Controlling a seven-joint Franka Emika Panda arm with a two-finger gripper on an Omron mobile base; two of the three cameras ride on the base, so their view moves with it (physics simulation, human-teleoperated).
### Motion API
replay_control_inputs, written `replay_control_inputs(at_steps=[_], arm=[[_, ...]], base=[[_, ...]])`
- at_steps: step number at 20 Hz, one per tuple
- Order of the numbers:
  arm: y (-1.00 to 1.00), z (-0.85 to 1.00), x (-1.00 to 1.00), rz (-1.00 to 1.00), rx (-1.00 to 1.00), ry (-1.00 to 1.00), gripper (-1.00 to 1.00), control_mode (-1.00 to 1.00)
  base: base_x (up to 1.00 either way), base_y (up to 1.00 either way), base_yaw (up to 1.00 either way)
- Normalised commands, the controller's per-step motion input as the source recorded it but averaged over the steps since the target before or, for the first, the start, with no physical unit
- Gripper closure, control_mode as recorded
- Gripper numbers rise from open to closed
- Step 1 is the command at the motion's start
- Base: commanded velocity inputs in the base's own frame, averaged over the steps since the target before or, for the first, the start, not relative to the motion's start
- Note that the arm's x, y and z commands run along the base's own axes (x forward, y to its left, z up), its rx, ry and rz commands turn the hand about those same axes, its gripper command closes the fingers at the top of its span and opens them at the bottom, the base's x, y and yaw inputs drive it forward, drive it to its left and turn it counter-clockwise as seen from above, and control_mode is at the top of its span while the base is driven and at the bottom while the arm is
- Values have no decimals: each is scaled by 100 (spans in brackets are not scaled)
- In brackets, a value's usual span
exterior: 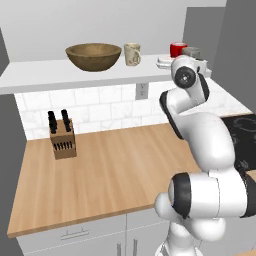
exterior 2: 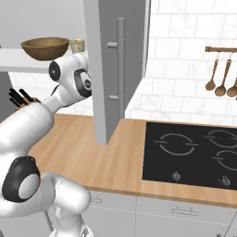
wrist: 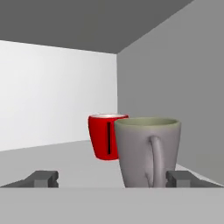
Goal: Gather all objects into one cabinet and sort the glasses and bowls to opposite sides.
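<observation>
The open cabinet's white shelf (exterior: 50, 72) carries everything. A wide brown wooden bowl (exterior: 94, 56) stands at its left, and a cream mug (exterior: 132, 54) sits just right of the bowl. At the shelf's right end a red cup (exterior: 177, 49) and a grey cup (exterior: 191, 52) stand close together. In the hand view the grey cup (wrist: 148, 151) stands upright on the shelf, its handle towards the camera, and the red cup (wrist: 105, 136) is behind it. My gripper (wrist: 113, 179) is open. Its fingertips (wrist: 41, 178) stand wide on either side of the grey cup's base, not gripping it.
The cabinet's grey door (exterior 2: 118, 69) hangs open in front of the shelf's right end, and the grey side wall (wrist: 175, 65) is just past the cups. Below lie a wooden counter (exterior: 110, 170) with a knife block (exterior: 62, 137), a black cooktop (exterior 2: 190, 155) and hanging wooden spoons (exterior 2: 217, 74).
</observation>
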Motion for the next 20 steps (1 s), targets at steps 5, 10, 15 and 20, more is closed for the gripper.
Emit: replay_control_inputs(at_steps=[5, 10, 15, 20], arm=[[47, 7, -51, 1, 1, 3, -100, -100], [18, 35, -54, 6, 6, 14, -100, -100], [10, 29, -51, 11, 7, 24, -100, -100], [20, 8, -55, 13, 6, 28, -100, -100]], base=[[0, 0, 0], [0, 0, 0], [0, 0, 0], [0, 0, 0]])
